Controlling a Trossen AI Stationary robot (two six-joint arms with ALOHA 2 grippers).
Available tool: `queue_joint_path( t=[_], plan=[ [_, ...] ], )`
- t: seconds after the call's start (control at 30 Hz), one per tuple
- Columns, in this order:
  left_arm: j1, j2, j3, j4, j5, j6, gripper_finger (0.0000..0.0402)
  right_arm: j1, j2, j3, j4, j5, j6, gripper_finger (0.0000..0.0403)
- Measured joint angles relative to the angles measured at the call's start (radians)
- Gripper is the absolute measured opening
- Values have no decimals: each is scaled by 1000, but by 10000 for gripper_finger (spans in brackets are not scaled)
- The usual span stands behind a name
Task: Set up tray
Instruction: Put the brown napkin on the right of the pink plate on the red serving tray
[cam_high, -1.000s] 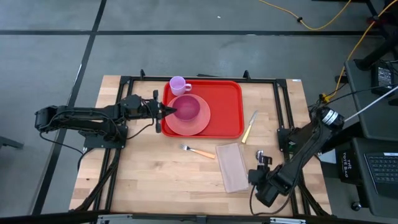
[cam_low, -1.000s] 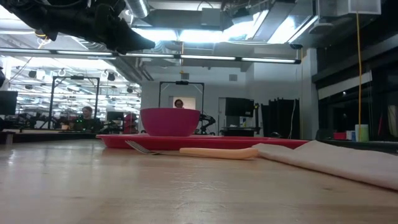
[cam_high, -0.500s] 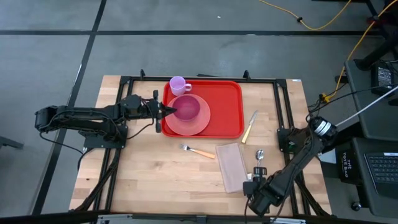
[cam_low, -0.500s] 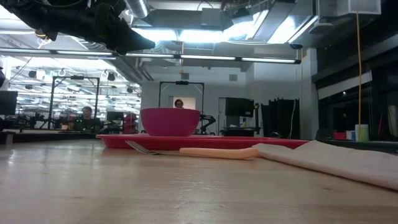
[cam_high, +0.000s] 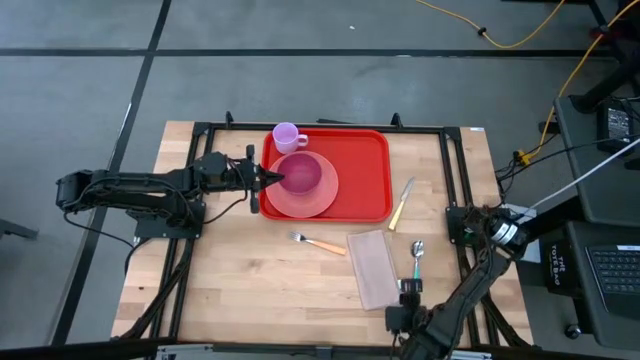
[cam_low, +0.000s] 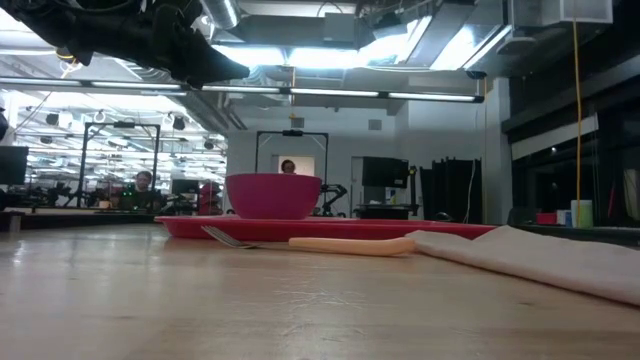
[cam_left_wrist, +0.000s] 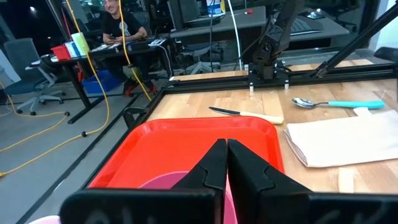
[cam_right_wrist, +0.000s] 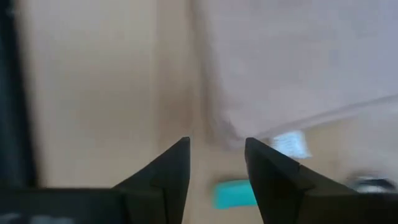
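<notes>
Tray already carries plate, bowl and cup; left gripper, closed and empty, waits above the bowl while right gripper, parted and empty, nears the spoon for pickup.

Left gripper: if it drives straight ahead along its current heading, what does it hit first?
Unclear: the left gripper, fingers shut, is well above the magenta bowl on the pink plate in the red tray. It might pass over.

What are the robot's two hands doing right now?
Left gripper: shut, holding nothing, above the bowl.
Right gripper: open, empty, over the napkin's edge.
</notes>
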Motion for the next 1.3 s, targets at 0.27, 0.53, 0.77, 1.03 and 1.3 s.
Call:
queue_joint_path(
  t=[0.27,0.53,0.77,1.03,1.3],
  plan=[
    [0,0,0,0,0,1,6,33,5,0,-26,110,24,158],
    [0,0,0,0,0,1,6,31,5,0,-15,110,-41,158],
    [0,0,0,0,0,0,5,31,5,-5,-5,112,-187,158],
    [0,0,0,0,0,-2,8,32,5,-80,47,109,-206,158],
    [0,0,0,-1,0,-5,5,35,5,-108,59,99,-211,158]
  ],
)
